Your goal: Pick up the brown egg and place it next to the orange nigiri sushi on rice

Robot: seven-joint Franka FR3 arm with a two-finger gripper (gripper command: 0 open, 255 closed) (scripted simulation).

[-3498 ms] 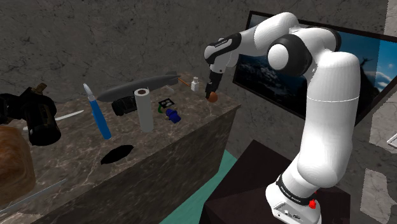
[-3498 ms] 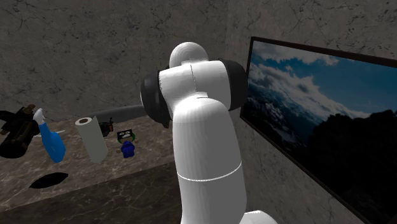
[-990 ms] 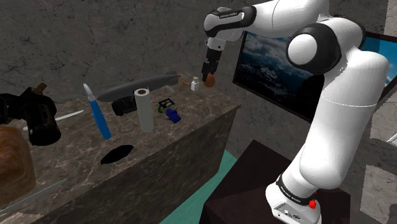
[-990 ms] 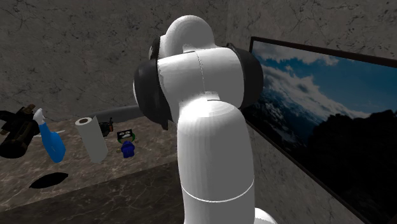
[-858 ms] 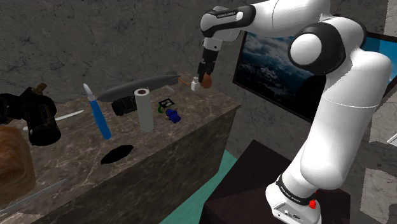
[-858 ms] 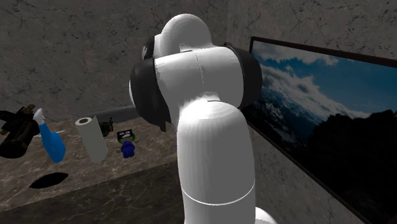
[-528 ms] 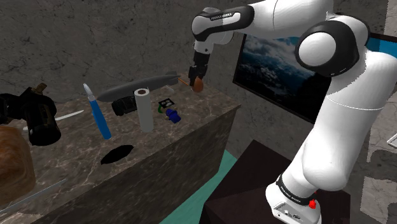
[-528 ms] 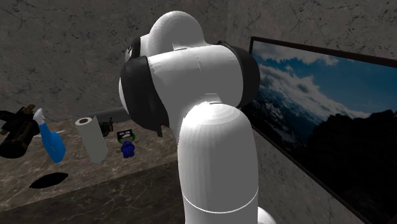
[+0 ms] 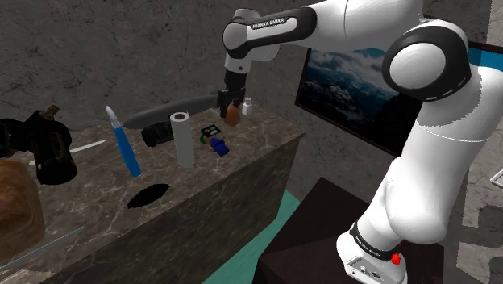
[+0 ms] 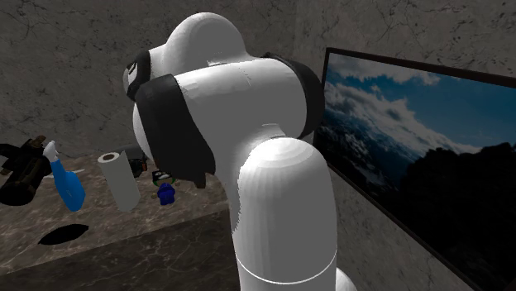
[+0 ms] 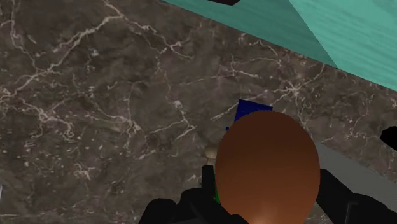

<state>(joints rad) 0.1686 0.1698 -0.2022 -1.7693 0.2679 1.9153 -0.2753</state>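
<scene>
In the shoulder view my black gripper (image 9: 231, 108) is shut on the brown egg (image 9: 232, 115), which hangs just above the far end of the dark marble counter (image 9: 242, 165). A small white bottle stands on the counter right beside the egg, on the shoulder view's right; the gripper hides the orange nigiri sushi. In the wrist view the egg (image 11: 267, 159) sits clasped between my fingers (image 11: 191, 205). A small blue object (image 11: 254, 107) on the marble shows just beyond it.
On the counter stand a paper towel roll (image 9: 184, 139), a blue spray bottle (image 9: 125, 147), a small blue object (image 9: 219, 147) and a long grey item (image 9: 173, 109). Dark clutter (image 9: 40, 145) fills the left end. A framed landscape (image 9: 355, 77) hangs on the wall; teal floor (image 11: 305, 32) lies below the counter edge.
My gripper has carried the egg to the shoulder view's left and slightly up, from farther right over the counter to beside the sushi. The objects on the counter have not moved.
</scene>
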